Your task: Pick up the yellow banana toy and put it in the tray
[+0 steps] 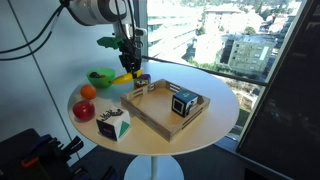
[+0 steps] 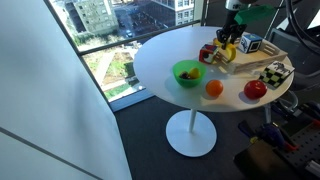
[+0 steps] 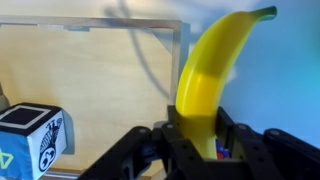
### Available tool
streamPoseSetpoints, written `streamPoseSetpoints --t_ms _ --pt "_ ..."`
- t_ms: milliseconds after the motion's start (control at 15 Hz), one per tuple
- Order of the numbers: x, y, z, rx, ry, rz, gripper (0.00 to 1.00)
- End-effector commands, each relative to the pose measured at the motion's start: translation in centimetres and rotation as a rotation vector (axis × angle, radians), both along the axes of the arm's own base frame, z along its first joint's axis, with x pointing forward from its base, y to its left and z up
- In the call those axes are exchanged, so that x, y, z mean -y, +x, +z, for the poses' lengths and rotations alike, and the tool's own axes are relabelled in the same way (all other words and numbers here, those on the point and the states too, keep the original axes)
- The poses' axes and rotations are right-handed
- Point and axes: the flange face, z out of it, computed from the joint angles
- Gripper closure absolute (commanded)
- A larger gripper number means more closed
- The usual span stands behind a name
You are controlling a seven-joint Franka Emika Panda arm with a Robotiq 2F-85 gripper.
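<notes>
My gripper (image 3: 196, 135) is shut on the yellow banana toy (image 3: 212, 65), which sticks out ahead of the jaws in the wrist view. In both exterior views the gripper (image 1: 131, 68) (image 2: 231, 42) holds the banana (image 1: 127, 77) (image 2: 228, 53) well above the table by one end of the light-wood tray (image 1: 150, 112) (image 2: 246, 64). The tray's corner wall and floor (image 3: 90, 80) show below the banana in the wrist view.
A black-and-white cube (image 1: 183, 102) (image 3: 30, 135) lies in the tray. A green bowl (image 1: 100, 77) (image 2: 187, 72), an orange fruit (image 1: 89, 91) (image 2: 214, 88), a red fruit (image 1: 85, 110) (image 2: 256, 89) and a white printed box (image 1: 113, 124) (image 2: 276, 74) sit on the round white table. A small colourful object (image 2: 207, 53) sits beside the tray.
</notes>
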Motion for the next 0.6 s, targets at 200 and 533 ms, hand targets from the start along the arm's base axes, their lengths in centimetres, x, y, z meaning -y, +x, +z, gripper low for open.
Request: streamPoseSetpoints --t_ms 200,533 --pt "4.6 -0.6 0.3 -0.028 0.025 -0.106 0.85" --pt "7.9 -1.1 -0.8 -0.048 0.031 -0.183 0.85"
